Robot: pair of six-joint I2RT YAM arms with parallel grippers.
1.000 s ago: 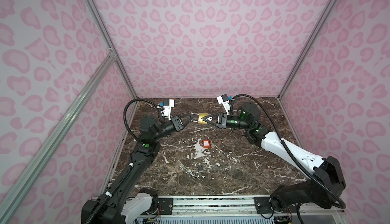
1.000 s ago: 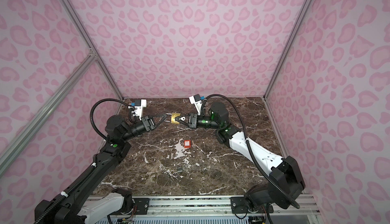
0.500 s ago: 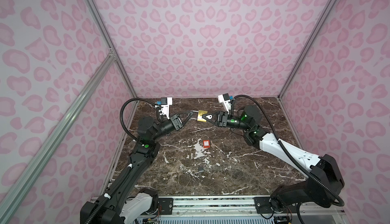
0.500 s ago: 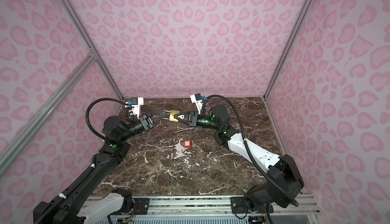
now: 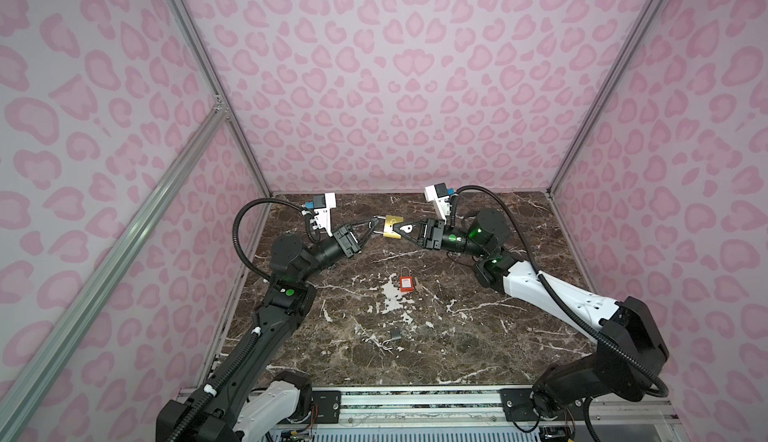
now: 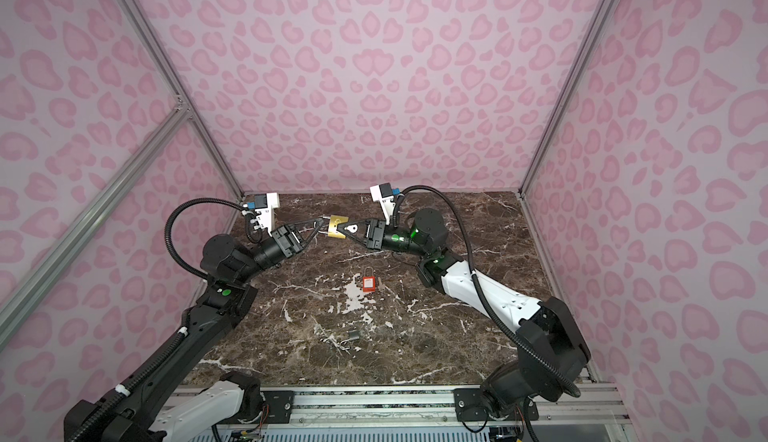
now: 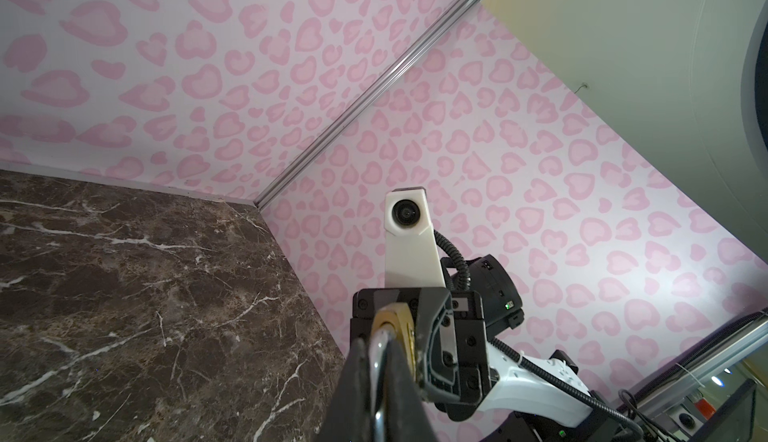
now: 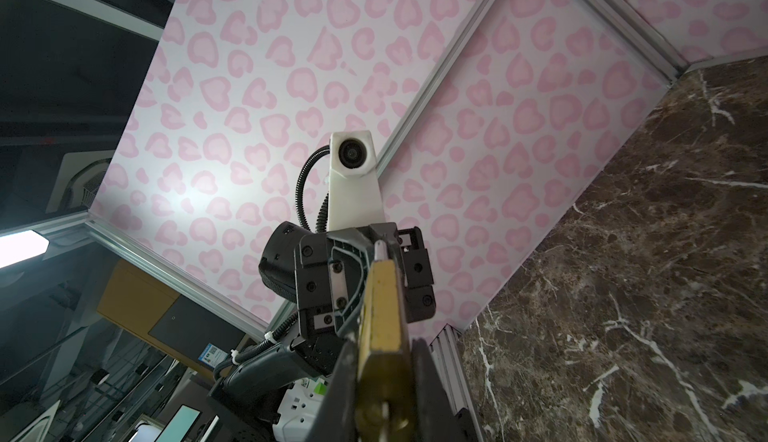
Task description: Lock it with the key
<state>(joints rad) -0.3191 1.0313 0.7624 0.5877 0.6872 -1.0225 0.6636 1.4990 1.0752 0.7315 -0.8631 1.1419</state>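
Top views: padlock (image 5: pixel 391 227) aloft in left hand (image 5: pixel 376 225) and right hand (image 5: pixel 402 229)

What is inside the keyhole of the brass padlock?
A silver key sits in the brass padlock; only its head shows, between the right gripper's jaws. Its blade is hidden inside the lock body.

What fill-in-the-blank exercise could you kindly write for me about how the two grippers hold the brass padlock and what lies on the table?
1. The left gripper is shut on the brass padlock's silver ____.
2. The right gripper is shut on its brass ____.
3. On the table, the loose padlock nearest the grippers is coloured ____.

Missing words: shackle; body; red.
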